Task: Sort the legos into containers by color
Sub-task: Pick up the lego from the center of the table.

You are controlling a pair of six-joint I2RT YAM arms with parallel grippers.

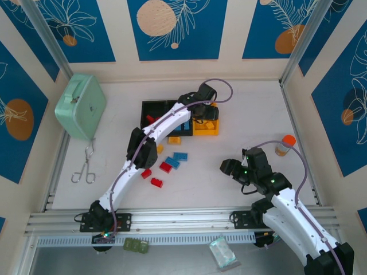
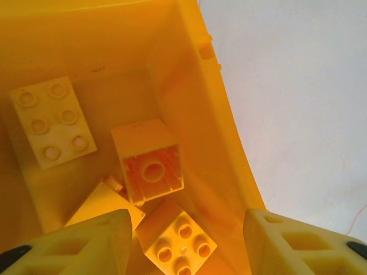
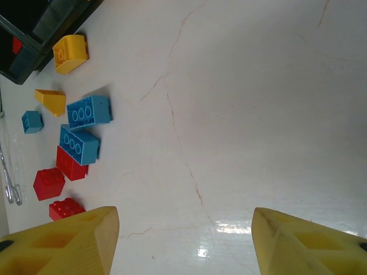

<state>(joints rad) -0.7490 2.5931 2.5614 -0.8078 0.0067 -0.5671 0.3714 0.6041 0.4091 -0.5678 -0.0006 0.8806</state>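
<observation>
Three small open-top plastic bins stand joined in a row at the far middle of the white table. The yellow-orange plastic bin is at the right end and holds only yellow bricks. In it a six-stud rectangular yellow brick lies studs up. A square yellow brick is tipped so its hollow underside shows. A four-stud square yellow brick lies studs up, and a smooth-faced yellow piece is partly hidden. The black bin at the left end holds a small red brick. The middle bin is mostly covered by the arm.

The left arm stretches diagonally across the table to the bins. The left gripper hangs over the yellow-orange bin, pointing down into it. Its jaws are spread and touch no brick.

The right arm is bent near its base. The right gripper hovers over bare table with its jaws spread and nothing between them. To its left, loose blue, red and yellow legos lie on the table, just in front of the bins.
</observation>
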